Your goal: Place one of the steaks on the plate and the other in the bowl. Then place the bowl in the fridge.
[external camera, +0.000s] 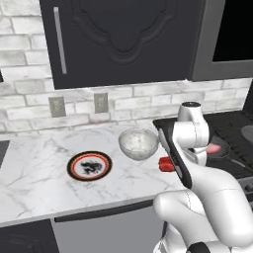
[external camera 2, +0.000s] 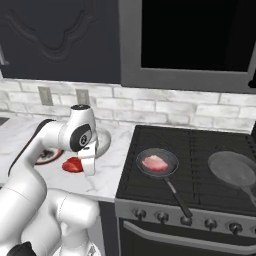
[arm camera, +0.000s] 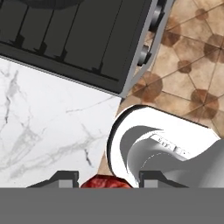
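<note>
White marble, veined grey, makes up the surface [external camera: 39, 178] that carries most of the task's things. The plate [external camera: 89, 165], black at the rim with an orange-red inner ring, lies flat toward the front of it and bears nothing. Just to its right and a little farther back stands the speckled silvery-grey bowl [external camera: 138, 144], upright, with no meat visible in it.

The red steak [external camera 2: 73, 164] lies on the marble right of the bowl, near the stove [external camera 2: 200, 160], partly hidden behind the arm in the left base view. In the hand view its red top shows between the two dark fingertips [arm camera: 65, 177] of the tool [arm camera: 104, 178], which stand spread on either side of it. Whether they touch the meat, or are pressing on it, I cannot tell; the bottom band cuts the view off there.

The pale pink steak [external camera 2: 154, 162] rests in the nearer frying pan [external camera 2: 161, 170] on the stove's left front burner. A second frying pan [external camera 2: 232, 170] sits on the right side of the stove, well apart from the first.

Dark cabinets [external camera: 118, 39] hang above a pale brick backsplash [external camera: 148, 101].
</note>
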Robot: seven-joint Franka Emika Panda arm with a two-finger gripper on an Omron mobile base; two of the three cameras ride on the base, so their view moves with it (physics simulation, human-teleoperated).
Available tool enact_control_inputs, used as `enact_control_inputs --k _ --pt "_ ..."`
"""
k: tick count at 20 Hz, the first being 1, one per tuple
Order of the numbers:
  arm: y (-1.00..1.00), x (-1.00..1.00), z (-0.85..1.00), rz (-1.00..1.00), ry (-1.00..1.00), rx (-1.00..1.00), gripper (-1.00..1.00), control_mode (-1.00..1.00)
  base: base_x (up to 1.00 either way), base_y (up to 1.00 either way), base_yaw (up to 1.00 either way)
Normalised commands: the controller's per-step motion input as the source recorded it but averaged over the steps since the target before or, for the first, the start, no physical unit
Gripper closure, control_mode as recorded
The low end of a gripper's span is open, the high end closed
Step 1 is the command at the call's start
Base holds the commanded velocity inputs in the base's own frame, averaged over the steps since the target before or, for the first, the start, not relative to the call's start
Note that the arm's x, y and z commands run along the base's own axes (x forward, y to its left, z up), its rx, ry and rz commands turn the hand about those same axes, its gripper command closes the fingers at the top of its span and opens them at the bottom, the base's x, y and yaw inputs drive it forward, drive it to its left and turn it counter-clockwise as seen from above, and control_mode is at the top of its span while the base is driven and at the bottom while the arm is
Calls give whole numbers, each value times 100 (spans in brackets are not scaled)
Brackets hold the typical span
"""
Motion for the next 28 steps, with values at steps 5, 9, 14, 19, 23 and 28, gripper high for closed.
enact_control_inputs --k 5,9,14,19,23,28 --pt "0 0 0 0 0 0 100 100 27 47 -1" --pt "0 0 0 0 0 0 100 100 25 31 0" --pt "5 10 0 0 -1 0 100 -100 4 4 0" --pt "0 2 0 0 0 0 100 -100 0 0 0" --pt "0 42 -9 4 -4 1 100 -100 0 0 0" --pt "0 66 -12 7 -9 0 100 -100 0 0 0"
